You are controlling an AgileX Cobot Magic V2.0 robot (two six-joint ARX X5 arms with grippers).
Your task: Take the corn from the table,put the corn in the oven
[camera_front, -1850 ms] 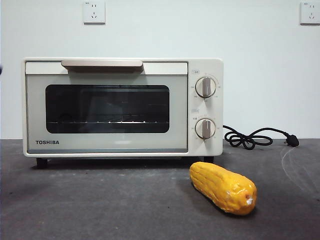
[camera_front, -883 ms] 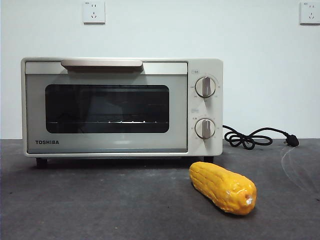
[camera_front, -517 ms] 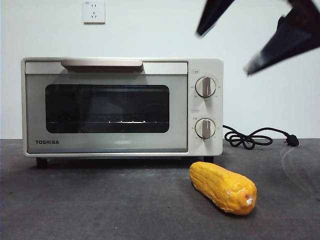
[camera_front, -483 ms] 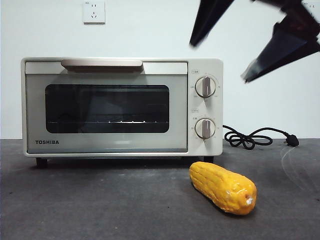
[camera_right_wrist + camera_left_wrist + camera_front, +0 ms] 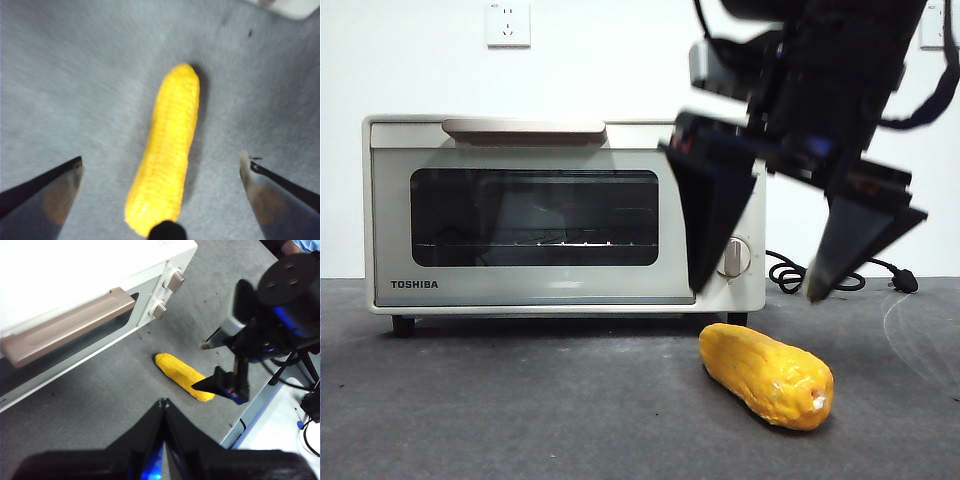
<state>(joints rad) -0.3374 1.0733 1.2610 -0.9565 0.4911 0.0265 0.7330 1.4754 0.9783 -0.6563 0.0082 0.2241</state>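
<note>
The yellow-orange corn (image 5: 765, 375) lies on the dark grey table (image 5: 520, 410), just in front of the right end of the cream TOSHIBA oven (image 5: 530, 215), whose door is closed. My right gripper (image 5: 756, 293) hangs open a little above the corn, one jaw on either side of it. In the right wrist view the corn (image 5: 167, 145) lies lengthwise between the spread jaws of that gripper (image 5: 160, 159), untouched. My left gripper (image 5: 163, 402) is shut and empty, high above the table. Its view shows the corn (image 5: 182, 376), the oven (image 5: 75, 285) and the right gripper (image 5: 197, 367).
A black power cord (image 5: 820, 275) with its plug lies on the table to the right of the oven. The table's edge (image 5: 245, 415) runs close past the corn's near end. Wall sockets (image 5: 508, 22) sit on the white wall behind.
The right arm has come down from the upper right to just above the corn, jaws held wide. Corn and oven have not moved.
</note>
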